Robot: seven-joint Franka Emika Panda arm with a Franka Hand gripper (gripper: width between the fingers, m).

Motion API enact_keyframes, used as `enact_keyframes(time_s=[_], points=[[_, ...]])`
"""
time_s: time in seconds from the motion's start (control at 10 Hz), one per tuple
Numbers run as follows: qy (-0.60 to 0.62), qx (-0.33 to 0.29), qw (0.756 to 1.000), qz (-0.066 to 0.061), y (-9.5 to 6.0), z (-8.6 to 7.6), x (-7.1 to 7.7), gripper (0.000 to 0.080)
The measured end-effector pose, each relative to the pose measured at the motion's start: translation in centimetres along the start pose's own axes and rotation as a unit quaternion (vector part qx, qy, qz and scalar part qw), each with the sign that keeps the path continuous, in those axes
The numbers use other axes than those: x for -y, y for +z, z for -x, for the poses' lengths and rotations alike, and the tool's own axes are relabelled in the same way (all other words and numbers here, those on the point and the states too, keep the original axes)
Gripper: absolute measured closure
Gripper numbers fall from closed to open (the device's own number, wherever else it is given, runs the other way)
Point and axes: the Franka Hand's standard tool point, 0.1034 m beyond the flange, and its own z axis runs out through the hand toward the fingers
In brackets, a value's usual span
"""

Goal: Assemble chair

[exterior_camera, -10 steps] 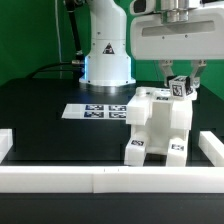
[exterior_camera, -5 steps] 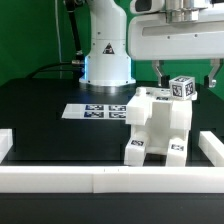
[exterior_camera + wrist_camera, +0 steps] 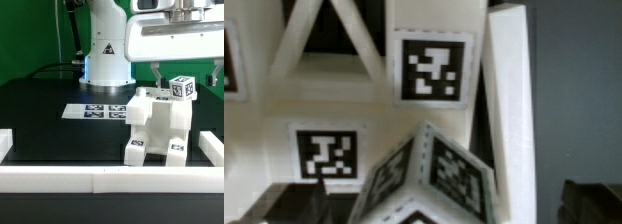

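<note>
Two-finger claw [image 3: 185, 76] hung with its jaws wide apart, one finger on either side of a small tagged block [image 3: 181, 88] and gripping nothing; a gap showed between each finger and the block. Black table [image 3: 45, 135] carried everything. White robot base [image 3: 107, 55] stood at the far side, toward the exterior view's left. Long white border rail [image 3: 100, 180] ran along the near edge, with shorter rails at both ends. Part-built chair [image 3: 158, 125] stood on the table at the exterior view's right, just behind the near rail and directly under the claw. Marker board [image 3: 93, 112] lay flat on the table, just beside the chair on the exterior view's left. The small tagged block sat on the chair's top far corner; whether it was fully seated could not be told. Square tags [image 3: 434, 67] filled the wrist view at close range on the chair's white faces. By its appearance the chair was judged rigid, light and smooth-skinned, liable to slide or tip under a sideways push. Hold was best taken across two flat, parallel faces of a narrow section, squarely and well down the fingers, not across the broad body.
</note>
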Motion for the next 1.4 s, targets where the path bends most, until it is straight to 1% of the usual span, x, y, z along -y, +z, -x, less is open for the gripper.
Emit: enact_keyframes(time_s=[0.4,0.6,0.7,0.8,0.9,1.0,1.1,1.4], points=[[-0.131,0.0,0.991,0.003,-0.01,-0.08,-0.26,0.015],[-0.205,0.0,0.979,0.006,-0.02,-0.14,-0.47,0.015],[-0.21,0.001,0.978,0.007,-0.02,-0.15,-0.5,0.015],[-0.209,0.001,0.978,0.007,-0.02,-0.15,-0.5,0.0264],[-0.209,0.001,0.978,0.007,-0.02,-0.15,-0.51,0.0418],[-0.209,0.0,0.978,0.007,-0.03,-0.16,-0.5,0.0418],[-0.206,0.0,0.979,0.007,-0.03,-0.16,-0.5,0.0514],[-0.166,0.0,0.986,0.007,-0.02,-0.15,-0.5,0.0514]])
